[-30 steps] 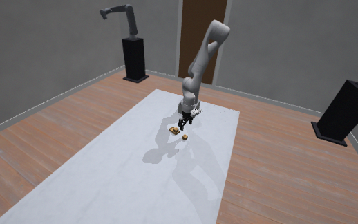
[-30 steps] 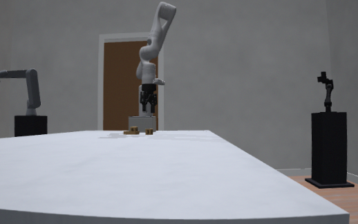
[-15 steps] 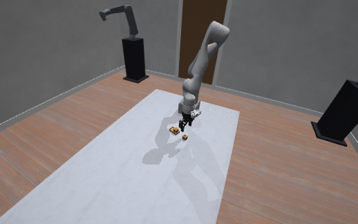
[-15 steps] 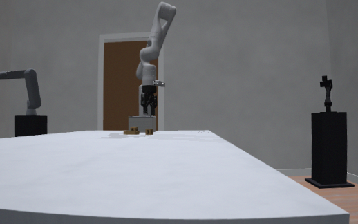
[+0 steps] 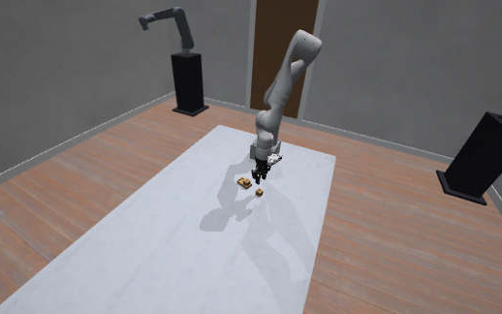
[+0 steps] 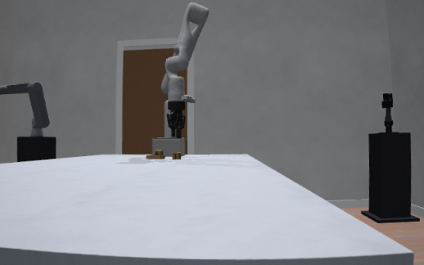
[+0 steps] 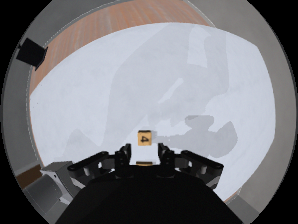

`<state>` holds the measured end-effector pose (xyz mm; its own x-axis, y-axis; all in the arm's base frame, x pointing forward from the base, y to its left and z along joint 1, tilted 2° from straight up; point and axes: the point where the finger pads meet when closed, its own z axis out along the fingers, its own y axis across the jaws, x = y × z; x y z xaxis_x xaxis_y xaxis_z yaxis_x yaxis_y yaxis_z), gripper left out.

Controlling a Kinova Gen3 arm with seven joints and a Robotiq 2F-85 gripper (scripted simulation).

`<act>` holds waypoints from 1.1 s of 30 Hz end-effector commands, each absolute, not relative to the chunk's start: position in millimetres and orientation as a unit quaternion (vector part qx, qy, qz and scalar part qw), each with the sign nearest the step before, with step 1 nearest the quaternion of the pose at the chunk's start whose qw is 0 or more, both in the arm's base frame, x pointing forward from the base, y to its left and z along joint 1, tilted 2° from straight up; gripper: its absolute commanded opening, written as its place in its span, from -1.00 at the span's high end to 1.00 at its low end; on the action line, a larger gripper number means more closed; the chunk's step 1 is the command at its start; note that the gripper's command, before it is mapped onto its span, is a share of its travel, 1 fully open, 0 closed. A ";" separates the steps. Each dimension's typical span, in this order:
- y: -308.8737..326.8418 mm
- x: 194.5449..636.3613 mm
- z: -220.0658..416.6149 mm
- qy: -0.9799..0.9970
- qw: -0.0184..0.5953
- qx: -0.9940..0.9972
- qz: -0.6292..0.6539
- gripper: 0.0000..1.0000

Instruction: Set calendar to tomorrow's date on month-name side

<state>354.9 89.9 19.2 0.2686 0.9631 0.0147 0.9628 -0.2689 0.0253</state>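
The small wooden calendar tray point(image 5: 241, 183) lies on the white table with one cube in it; it also shows in the exterior view point(image 6: 155, 154). The second cube point(image 5: 259, 192) stands alone on the table just right of the tray, also seen in the exterior view point(image 6: 176, 155). My gripper point(image 5: 260, 178) point(image 6: 176, 132) hangs straight above this loose cube, clearly apart from it. The fingers stand partly open with nothing between them. In the wrist view the loose cube point(image 7: 145, 139) shows below, between the fingers, with a dark 4 on top.
The arm's grey base block point(image 6: 169, 145) stands just behind the tray. Black pedestals with other arms stand off the table at the left point(image 6: 36, 148) and the right point(image 6: 389, 176). A brown door point(image 5: 284, 53) is at the back.
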 end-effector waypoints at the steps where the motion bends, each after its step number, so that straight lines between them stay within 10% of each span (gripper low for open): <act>1: 90.1 355.3 19.6 0.605 0.006 0.796 0.014 0.07; 33: 90.1 355.4 14.2 0.605 0.006 0.796 0.015 0.07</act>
